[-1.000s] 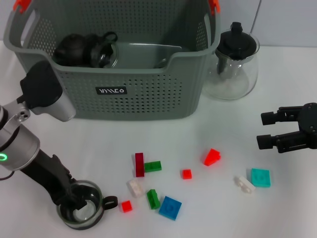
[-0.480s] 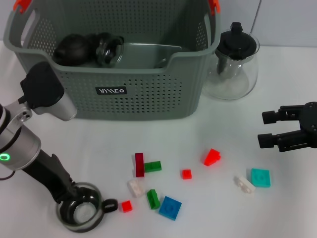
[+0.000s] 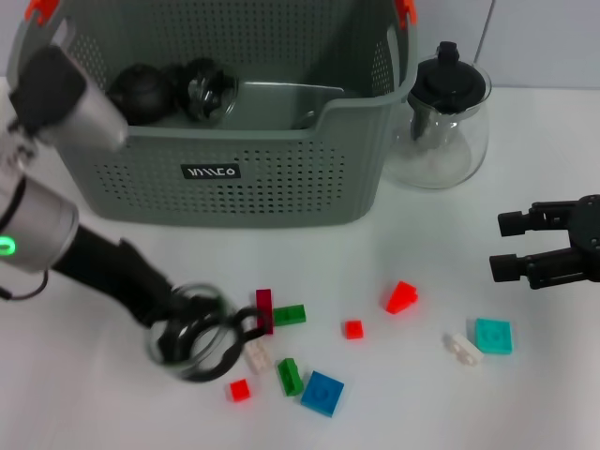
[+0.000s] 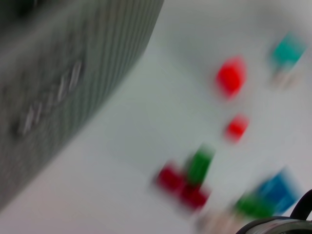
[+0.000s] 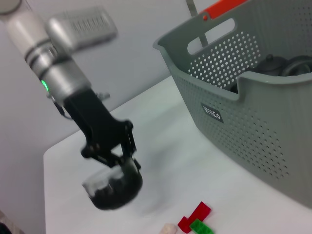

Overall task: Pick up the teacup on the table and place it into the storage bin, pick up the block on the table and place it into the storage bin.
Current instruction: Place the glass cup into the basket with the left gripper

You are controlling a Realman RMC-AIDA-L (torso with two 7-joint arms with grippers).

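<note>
Grey-green, the storage bin (image 3: 234, 178) holds dark glassware (image 3: 173, 89); our left gripper (image 3: 178, 328) fingers grip the teacup (image 3: 192, 333) above the surface (image 3: 450, 412). Our right gripper (image 3: 506, 246) fingers are parted, apart from the blocks (image 3: 322, 392).

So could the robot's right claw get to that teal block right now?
Probably yes. The right claw hangs open well above and to the right of the teal block, with only bare table between them. The white block beside it is the only close neighbour.

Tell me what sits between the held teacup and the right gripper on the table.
Head view: between the teacup in the left gripper and the right gripper lie scattered blocks, among them a red wedge and small red cube.
</note>
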